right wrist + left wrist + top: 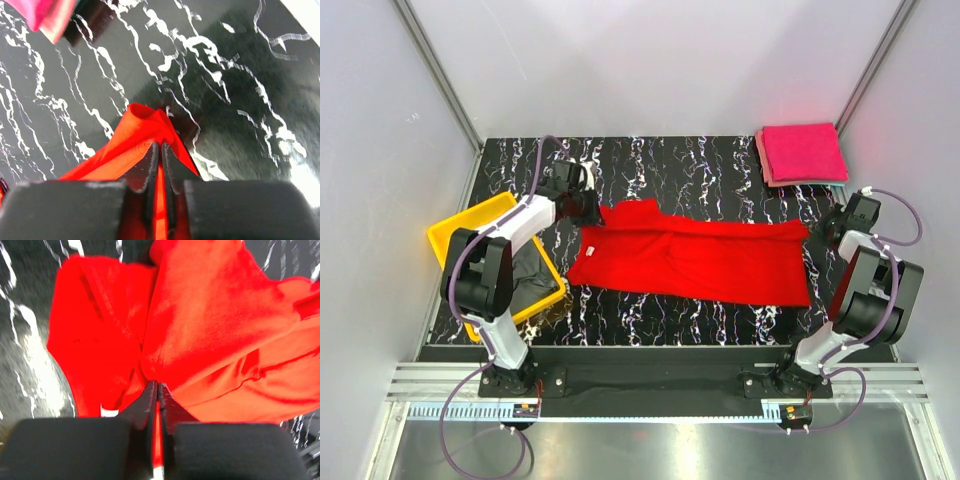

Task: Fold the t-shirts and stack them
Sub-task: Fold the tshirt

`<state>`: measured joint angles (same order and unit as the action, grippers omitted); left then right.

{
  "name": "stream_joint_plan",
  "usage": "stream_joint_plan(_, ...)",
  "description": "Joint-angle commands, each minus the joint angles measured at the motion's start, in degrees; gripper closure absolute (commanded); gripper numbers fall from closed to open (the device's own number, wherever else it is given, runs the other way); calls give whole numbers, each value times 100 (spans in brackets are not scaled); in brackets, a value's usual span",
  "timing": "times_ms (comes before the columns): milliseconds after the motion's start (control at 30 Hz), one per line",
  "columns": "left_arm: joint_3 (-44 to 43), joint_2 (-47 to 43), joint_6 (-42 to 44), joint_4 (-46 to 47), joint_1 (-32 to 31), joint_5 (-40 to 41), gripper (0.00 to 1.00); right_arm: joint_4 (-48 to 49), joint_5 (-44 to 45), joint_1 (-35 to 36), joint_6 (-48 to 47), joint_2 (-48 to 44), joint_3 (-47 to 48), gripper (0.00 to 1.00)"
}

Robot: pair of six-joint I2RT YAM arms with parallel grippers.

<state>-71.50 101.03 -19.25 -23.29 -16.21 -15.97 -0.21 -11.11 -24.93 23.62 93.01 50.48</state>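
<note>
A bright red t-shirt [695,258] lies stretched across the black marbled table, folded lengthwise. My left gripper [592,208] is shut on its left end near the collar; in the left wrist view the cloth [210,315] bunches in front of the closed jaws, with a bit of white label [109,411] showing. My right gripper [820,232] is shut on the shirt's right end; the right wrist view shows a red fold [145,125] pinched between the jaws. Folded magenta-pink shirts [803,153] are stacked at the far right corner. A dark grey shirt [532,272] lies in the yellow tray.
The yellow plastic tray [455,232] sits at the table's left edge beside the left arm. Grey walls close in the back and sides. A corner of the pink stack [45,15] shows at the top left of the right wrist view.
</note>
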Motion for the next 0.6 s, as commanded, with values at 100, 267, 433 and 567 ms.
stream_joint_plan(100, -30, -66, 79, -623, -198, 365, 80, -997, 618, -3, 195, -450, 76, 77)
stream_joint_plan(267, -275, -312, -184, -1002, -207, 955, 61, -2123, 1094, -3, 564, -783, 374, 63)
stream_joint_plan(433, -556, -401, -404, -520, -383, 429, 53, -2124, 602, 224, 785, -1013, 576, 60)
stream_joint_plan(567, -1119, 187, -379, -738, -383, 51, 48, -1861, -257, 813, 322, -733, 910, 60)
